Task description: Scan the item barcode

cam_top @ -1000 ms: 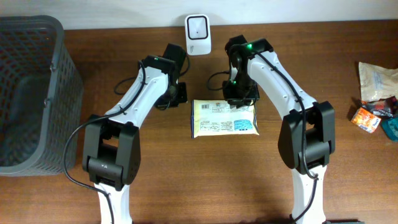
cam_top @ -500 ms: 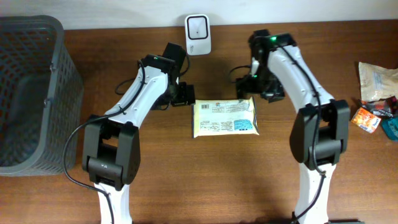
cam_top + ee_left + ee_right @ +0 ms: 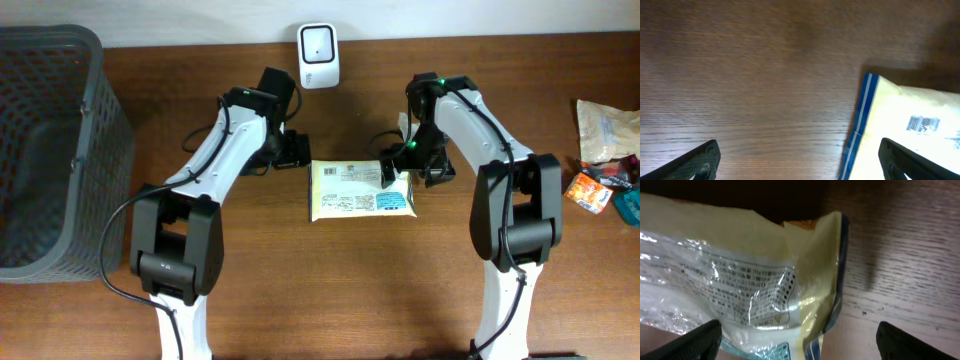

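Observation:
The item is a flat pale-yellow packet with blue edges, lying on the wooden table. A white scanner stands at the back edge, beyond it. My left gripper hangs open at the packet's far-left corner. In the left wrist view the packet shows a small barcode, and the left gripper straddles its blue left edge. My right gripper is open over the packet's right end. The right wrist view has that crinkled end between the wide fingers of the right gripper, not clamped.
A dark grey mesh basket fills the left side of the table. Loose snack packs and a small orange box lie at the right edge. Bare wood lies in front of the packet.
Both grippers went from shut to wide open. The right arm swung out to the right, then came back down at the packet's right end. The left gripper stayed at the packet's left corner.

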You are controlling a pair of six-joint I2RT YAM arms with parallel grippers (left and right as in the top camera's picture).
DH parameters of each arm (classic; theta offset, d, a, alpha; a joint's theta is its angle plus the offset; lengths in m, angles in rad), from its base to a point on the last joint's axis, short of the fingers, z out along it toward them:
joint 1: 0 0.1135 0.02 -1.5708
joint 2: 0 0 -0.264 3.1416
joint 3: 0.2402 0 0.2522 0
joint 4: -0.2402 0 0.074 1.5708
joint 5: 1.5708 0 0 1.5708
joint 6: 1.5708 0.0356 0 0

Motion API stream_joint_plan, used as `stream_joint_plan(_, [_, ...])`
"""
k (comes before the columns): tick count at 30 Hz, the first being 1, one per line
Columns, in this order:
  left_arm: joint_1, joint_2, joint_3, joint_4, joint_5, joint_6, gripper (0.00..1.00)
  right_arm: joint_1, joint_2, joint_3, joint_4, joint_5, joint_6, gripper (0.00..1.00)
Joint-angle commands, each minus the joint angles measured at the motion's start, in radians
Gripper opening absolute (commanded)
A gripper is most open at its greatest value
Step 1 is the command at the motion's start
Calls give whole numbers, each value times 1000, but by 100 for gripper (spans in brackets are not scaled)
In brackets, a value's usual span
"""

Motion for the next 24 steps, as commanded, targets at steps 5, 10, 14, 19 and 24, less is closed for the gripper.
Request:
stream_joint_plan(5, [85, -8, 11, -23, -10, 3, 99, 4, 3, -106, 137, -62, 72, 65])
stream_joint_plan(10, [107, -8, 11, -26, -41, 2, 99, 4, 3, -156, 223, -128, 138, 45])
stream_joint_plan(14, [112, -8, 11, -26, -41, 2, 99, 4, 3, -156, 269, -221, 229, 42])
stream_joint_plan(19, [112, -8, 11, -31, -40, 2, 99, 25, 3, -156, 364, -255, 374, 42])
stream_joint_plan(24, [112, -8, 11, -58, -54, 7, 99, 51, 3, -152, 447, -281, 379, 51])
